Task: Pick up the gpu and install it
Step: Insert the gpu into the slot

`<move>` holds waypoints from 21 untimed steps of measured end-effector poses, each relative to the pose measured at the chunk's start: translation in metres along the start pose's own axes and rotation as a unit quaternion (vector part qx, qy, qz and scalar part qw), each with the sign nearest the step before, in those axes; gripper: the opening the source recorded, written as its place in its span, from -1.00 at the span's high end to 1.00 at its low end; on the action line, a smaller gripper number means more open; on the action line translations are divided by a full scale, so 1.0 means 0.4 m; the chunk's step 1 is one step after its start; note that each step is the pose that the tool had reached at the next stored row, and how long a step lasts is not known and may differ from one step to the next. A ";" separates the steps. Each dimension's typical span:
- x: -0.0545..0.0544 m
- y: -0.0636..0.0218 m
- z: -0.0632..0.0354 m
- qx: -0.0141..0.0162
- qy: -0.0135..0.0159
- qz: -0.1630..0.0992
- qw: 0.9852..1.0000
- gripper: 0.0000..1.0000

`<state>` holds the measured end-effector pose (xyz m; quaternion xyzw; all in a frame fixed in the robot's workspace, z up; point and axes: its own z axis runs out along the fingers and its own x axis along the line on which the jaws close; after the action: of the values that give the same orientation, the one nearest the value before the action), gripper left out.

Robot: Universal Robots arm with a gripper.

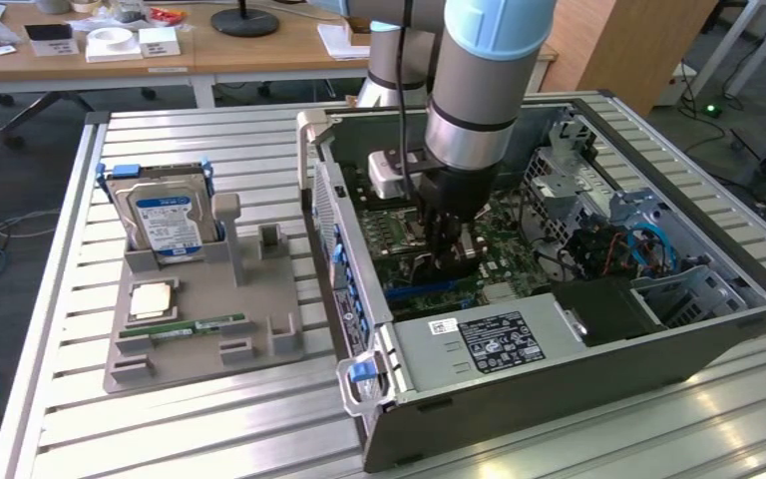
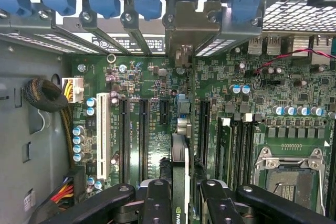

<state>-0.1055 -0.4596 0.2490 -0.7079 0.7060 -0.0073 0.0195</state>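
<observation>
Exterior view's left: hard drive [image 1: 164,220] and RAM stick [image 1: 196,326] sit in the gray tray [image 1: 270,344], well apart from the work. Inside the open case [image 1: 543,384], the gripper [image 1: 447,257] clamps the gpu [image 2: 179,169] edge-on. The card is upright, long axis running from jaws to rear bracket [image 2: 189,24], flanked by expansion slots [image 2: 143,135]. CPU socket [image 2: 291,174] is nearby. Can't tell if seated.

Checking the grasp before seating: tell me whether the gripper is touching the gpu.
Touching. The wrist view shows the gpu edge-on between the fingers of the gripper, which clamp both its faces above the motherboard.
</observation>
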 end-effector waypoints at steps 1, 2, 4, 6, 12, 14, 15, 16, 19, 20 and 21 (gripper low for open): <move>0.000 0.000 0.000 0.000 0.000 0.000 1.000 0.48; 0.000 0.000 0.000 0.000 0.000 0.000 1.000 0.48; 0.000 0.000 0.000 0.000 0.000 0.000 1.000 0.48; 0.000 0.000 0.000 0.000 0.000 0.000 1.000 0.48; 0.000 0.000 0.003 0.001 0.000 0.000 1.000 0.48; 0.000 0.000 0.003 0.001 0.000 0.000 1.000 0.48; 0.000 0.000 0.003 0.001 0.000 0.000 1.000 0.48; 0.000 0.000 0.003 0.001 0.000 0.000 1.000 0.48; 0.000 0.000 0.002 0.001 0.000 0.000 1.000 0.48; 0.000 0.000 0.001 0.001 0.000 0.000 1.000 0.48; 0.000 0.000 0.001 0.001 0.000 0.000 1.000 0.48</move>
<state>-0.1055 -0.4596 0.2487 -0.7081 0.7058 -0.0077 0.0199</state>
